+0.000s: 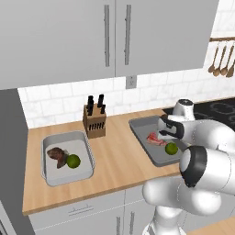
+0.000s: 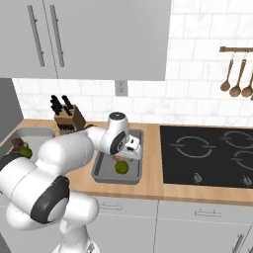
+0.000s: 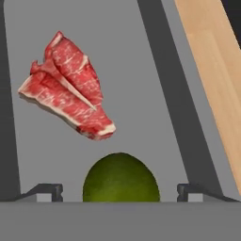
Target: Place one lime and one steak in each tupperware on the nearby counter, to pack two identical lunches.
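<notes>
Lime [image 3: 121,177] sits between the spread tips of the pincer [image 3: 120,192]; red steak [image 3: 69,87] just beyond.

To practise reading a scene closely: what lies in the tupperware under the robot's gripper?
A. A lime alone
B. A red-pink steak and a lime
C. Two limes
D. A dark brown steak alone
B: in the hand view the red-pink steak and a lime lie apart on the grey tupperware floor.

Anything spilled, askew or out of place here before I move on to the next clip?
Nothing stands out. The left tray holds a brown steak and a lime; the right tray holds a red steak and a lime, with the open gripper just over that lime.
</notes>
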